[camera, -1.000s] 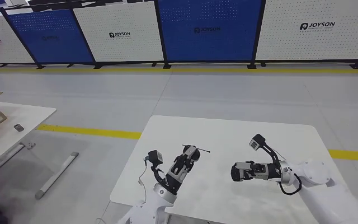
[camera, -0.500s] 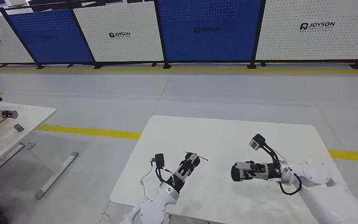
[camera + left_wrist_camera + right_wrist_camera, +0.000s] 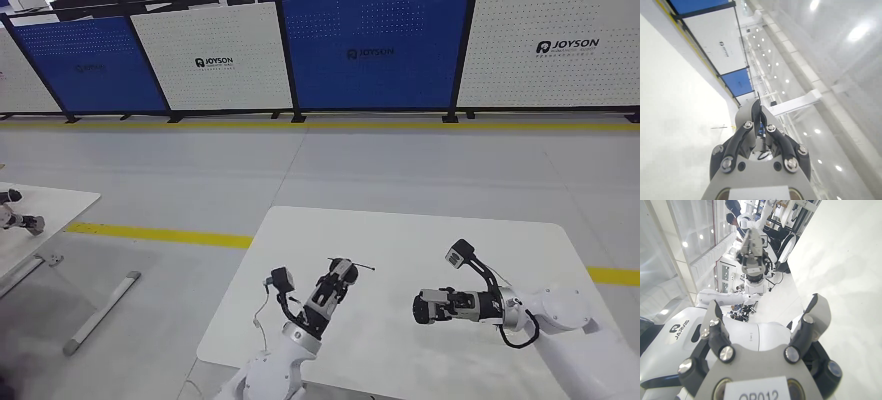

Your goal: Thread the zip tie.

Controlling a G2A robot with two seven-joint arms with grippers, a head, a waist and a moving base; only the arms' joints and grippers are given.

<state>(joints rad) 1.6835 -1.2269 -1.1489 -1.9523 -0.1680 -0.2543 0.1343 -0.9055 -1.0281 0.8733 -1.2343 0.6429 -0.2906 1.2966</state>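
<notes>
A thin black zip tie [image 3: 364, 266] sticks out sideways from my left gripper [image 3: 343, 271], which is held above the near left part of the white table [image 3: 420, 235]. In the left wrist view the left gripper [image 3: 759, 109] is shut on the zip tie [image 3: 758, 96], whose short end pokes out past the fingertips. My right gripper [image 3: 419, 308] hovers over the table to the right, pointing toward the left one with a gap between them. The right gripper [image 3: 765, 303] is open and holds nothing. The left gripper [image 3: 751, 247] shows farther off in the right wrist view.
A second white table [image 3: 45, 210] stands to the far left across the floor. A yellow floor line [image 3: 160, 235] runs behind the table. Blue and white pegboard panels [image 3: 375, 55] close off the back. The table's far half is bare.
The left gripper has come down a little overall, still holding the zip tie. The right arm has not moved.
</notes>
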